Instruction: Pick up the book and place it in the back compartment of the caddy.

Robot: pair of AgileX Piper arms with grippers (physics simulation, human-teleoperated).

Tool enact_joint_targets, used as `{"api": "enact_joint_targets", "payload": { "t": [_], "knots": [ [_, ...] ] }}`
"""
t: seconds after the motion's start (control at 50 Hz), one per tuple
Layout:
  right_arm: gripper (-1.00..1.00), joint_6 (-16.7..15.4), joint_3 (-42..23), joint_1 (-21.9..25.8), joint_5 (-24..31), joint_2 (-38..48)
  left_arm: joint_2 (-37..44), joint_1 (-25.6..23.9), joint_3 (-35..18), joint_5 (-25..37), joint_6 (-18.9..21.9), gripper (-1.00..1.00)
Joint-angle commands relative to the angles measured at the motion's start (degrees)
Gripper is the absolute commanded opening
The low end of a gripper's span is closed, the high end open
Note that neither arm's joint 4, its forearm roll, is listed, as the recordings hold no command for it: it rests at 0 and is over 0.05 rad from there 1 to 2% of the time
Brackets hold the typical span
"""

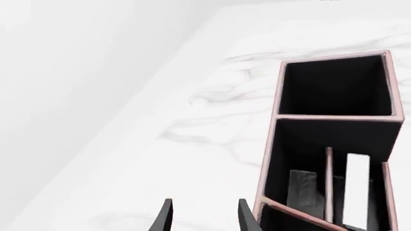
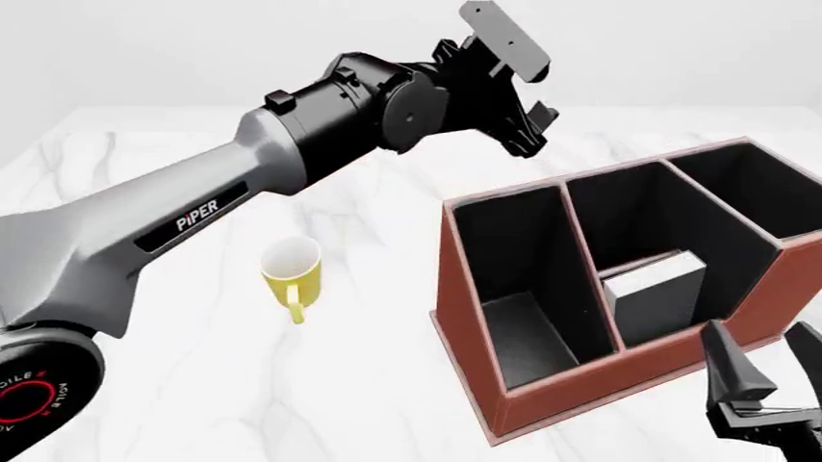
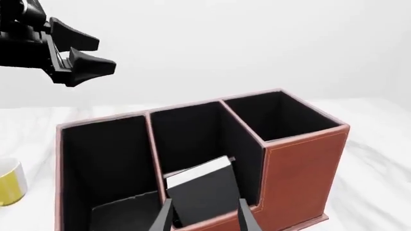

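Note:
The reddish-brown caddy point(image 2: 463, 289) stands at the right of the table; it also shows in the right wrist view point(image 3: 301, 163) and the left wrist view point(image 1: 334, 86). The black book point(image 2: 655, 289) with white page edges leans inside its middle cell, also seen in the right wrist view point(image 3: 205, 190) and the left wrist view point(image 1: 356, 187). My left gripper point(image 2: 533, 120) is open and empty, high above the table beyond the caddy's far-left corner. My right gripper point(image 2: 771, 356) is open and empty, just in front of the caddy's near wall.
A yellow mug point(image 2: 289, 269) stands on the white marble table point(image 2: 257, 385) left of the caddy, under the left arm. The caddy's left cell point(image 2: 514, 289) and right cell point(image 2: 757, 202) hold nothing.

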Motion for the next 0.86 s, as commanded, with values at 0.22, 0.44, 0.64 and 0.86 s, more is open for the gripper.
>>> {"api": "enact_joint_targets", "payload": {
  "t": [0.22, 0.44, 0.64, 0.86],
  "knots": [
    [1.0, -0.2, -35.9, 3.2, 15.2, 8.7, -11.8, 6.9, 16.6, -9.4, -2.3, 1.0],
    [1.0, -1.5, -62.6, 4.9, 31.9, 6.8, -9.7, 9.4, 15.2, -11.2, -3.4, 1.0],
    [1.0, -1.9, -88.7, 2.7, 49.2, 3.9, -8.0, 10.5, 11.6, -9.1, -4.1, 1.0],
    [1.0, 3.5, -114.4, -2.8, 65.2, 1.8, -16.1, 11.4, 23.8, -13.2, -4.3, 1.0]
  ]
}}
